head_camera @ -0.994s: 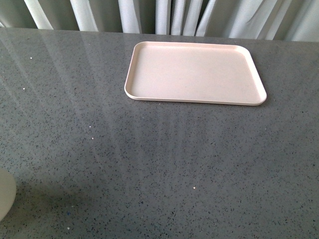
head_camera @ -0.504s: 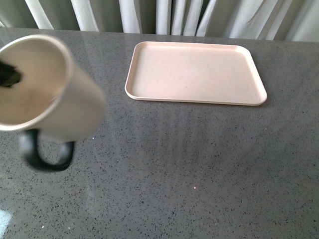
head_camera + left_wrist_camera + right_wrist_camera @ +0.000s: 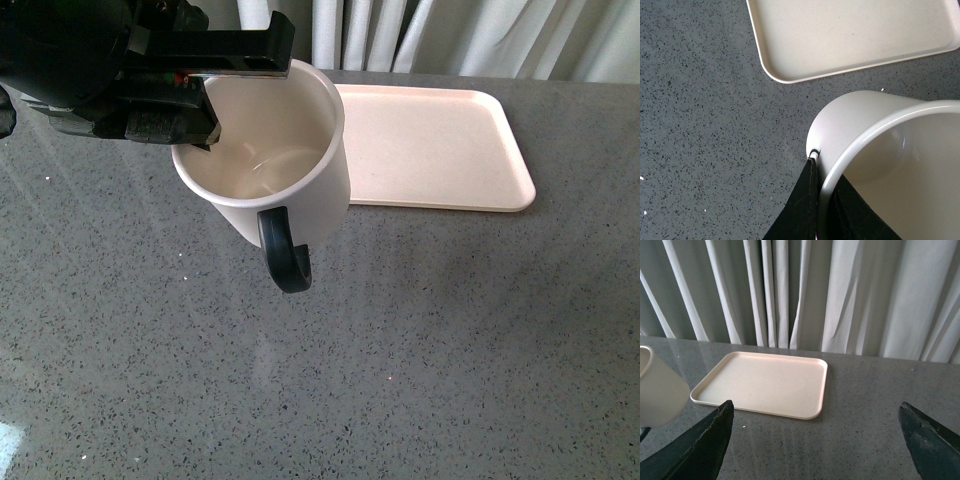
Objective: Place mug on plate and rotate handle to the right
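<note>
My left gripper is shut on the rim of the white mug and holds it in the air, one finger inside and one outside. The mug is about upright, its mouth facing up, and its black handle points toward me. The mug overlaps the near left corner of the pale pink plate, which lies flat at the back. In the left wrist view the mug is above the counter just short of the plate. My right gripper is open and empty, seeing plate and mug.
The grey speckled counter stretches all around. Pale curtains hang behind its far edge.
The mug has swung from the left edge toward the plate, and my left gripper has come into the front view. Two seconds ago only a sliver showed at the lower left.
</note>
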`<state>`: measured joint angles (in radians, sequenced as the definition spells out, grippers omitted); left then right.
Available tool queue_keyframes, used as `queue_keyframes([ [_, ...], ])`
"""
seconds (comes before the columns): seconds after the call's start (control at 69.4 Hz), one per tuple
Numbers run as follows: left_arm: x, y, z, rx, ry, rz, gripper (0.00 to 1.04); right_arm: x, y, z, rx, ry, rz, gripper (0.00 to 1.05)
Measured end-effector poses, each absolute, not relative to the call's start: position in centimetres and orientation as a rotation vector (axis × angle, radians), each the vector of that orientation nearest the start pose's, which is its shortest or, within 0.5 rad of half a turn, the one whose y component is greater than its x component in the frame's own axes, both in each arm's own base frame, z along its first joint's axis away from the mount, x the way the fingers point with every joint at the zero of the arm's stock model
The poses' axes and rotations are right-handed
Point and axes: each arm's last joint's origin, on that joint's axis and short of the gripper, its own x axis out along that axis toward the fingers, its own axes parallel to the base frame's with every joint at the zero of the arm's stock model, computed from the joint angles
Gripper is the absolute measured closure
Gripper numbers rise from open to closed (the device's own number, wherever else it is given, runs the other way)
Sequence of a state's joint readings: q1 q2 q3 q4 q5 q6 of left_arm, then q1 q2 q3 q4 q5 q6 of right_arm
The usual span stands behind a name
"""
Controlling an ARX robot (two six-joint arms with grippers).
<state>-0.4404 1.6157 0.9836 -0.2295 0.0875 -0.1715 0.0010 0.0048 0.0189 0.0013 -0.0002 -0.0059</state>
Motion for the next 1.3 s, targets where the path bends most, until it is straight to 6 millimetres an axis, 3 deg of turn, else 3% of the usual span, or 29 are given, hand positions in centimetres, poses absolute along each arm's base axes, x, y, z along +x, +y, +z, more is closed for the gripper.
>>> queue_keyframes([
  [0.317,29.5,-14.2,19.8,-0.004,0.897,-0.416,1.03,9.7,0.0,17.0,-0.006,-0.015,0.001,0.09],
  [0.461,30.4,-15.4,20.1,0.126,0.995,-0.245,1.03,9.7,0.0,17.0,-0.006,-0.015,0.001,0.09],
  [0.706,35.8,-21.7,20.8,0.088,0.958,-0.328,1.03,9.7,0.0,17.0,-0.006,-0.015,0.001,0.09],
  [0.85,38.5,-24.0,20.5,0.086,0.985,-0.358,1.03,9.7,0.0,17.0,-0.006,-0.015,0.001,0.09],
  [1.066,42.5,-25.9,19.6,0.113,1.025,-0.408,1.03,9.7,0.0,17.0,-0.006,-0.015,0.001,0.09],
  [1.296,46.5,-26.3,18.3,0.142,1.071,-0.417,1.03,9.7,0.0,17.0,-0.006,-0.015,0.001,0.09],
])
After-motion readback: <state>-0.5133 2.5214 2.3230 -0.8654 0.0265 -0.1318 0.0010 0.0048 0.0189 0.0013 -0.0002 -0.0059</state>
